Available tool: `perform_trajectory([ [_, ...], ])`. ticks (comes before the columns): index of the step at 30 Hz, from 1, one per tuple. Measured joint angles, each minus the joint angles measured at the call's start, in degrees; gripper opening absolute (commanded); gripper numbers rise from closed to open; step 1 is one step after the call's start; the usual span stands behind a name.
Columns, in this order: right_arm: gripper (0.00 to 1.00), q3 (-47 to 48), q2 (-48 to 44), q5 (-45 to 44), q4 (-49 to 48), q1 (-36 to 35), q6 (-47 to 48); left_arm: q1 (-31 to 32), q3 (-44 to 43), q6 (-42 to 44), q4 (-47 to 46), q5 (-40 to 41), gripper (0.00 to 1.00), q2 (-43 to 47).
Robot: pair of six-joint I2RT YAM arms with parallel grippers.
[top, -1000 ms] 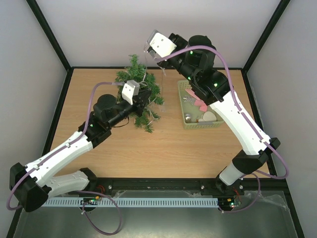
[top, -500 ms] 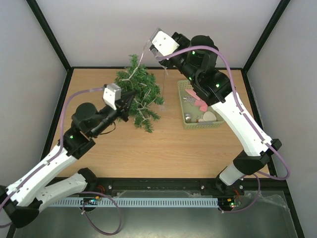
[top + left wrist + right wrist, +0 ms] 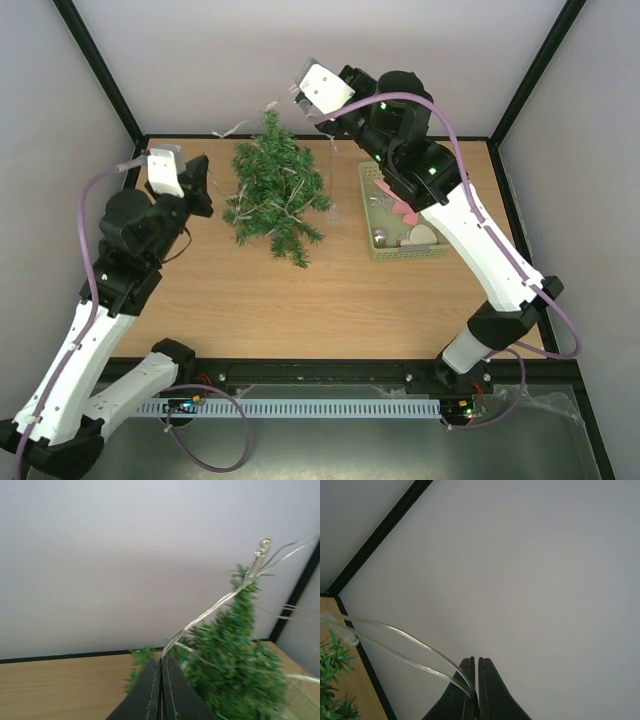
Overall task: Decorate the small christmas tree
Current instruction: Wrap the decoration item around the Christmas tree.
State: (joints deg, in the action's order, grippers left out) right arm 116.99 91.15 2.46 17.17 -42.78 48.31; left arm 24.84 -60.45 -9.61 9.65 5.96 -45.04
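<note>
The small christmas tree (image 3: 275,190), light and prickly and best held low by its trunk, sits at the back of the tabletop (image 3: 300,290), while the left hand (image 3: 161,662) and right hand (image 3: 476,662) each pinch the thin light wire (image 3: 210,610).

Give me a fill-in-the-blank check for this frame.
The left gripper is ___ on the wire. The right gripper is also shut on ___. In the top view, the basket lies ___ of the tree.
Missing: shut; wire; right.
</note>
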Motion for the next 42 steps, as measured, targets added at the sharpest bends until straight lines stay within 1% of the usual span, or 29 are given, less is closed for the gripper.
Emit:
perform_trajectory([
  [3,0.02,1.6,2.2,-0.2,0.0,-0.2,0.7,-5.7,-3.0,-0.1,1.2,-2.4,0.02,-2.6],
  [6,0.02,3.8,4.9,-1.6,-0.1,-0.2,1.4,-9.2,-5.6,-0.4,2.3,-3.8,0.02,-5.0],
  [12,0.02,5.4,8.1,-4.8,0.1,-0.1,1.8,-14.2,-9.4,-1.5,3.7,-5.7,0.02,-10.2],
  [19,0.02,5.4,9.2,-5.2,0.4,0.2,1.8,-19.1,-10.8,-2.9,4.9,-11.4,0.02,-15.1],
  [25,0.02,5.4,9.8,-4.8,0.5,0.9,1.6,-21.2,-11.2,-2.9,3.7,-14.9,0.02,-17.5],
  [32,0.02,5.4,11.3,-4.9,0.6,1.6,1.2,-21.5,-12.9,-2.8,4.1,-16.0,0.02,-23.1],
  [42,0.02,5.4,12.3,-4.8,1.2,1.6,1.2,-21.5,-11.9,-1.0,6.3,-14.3,0.02,-22.4],
])
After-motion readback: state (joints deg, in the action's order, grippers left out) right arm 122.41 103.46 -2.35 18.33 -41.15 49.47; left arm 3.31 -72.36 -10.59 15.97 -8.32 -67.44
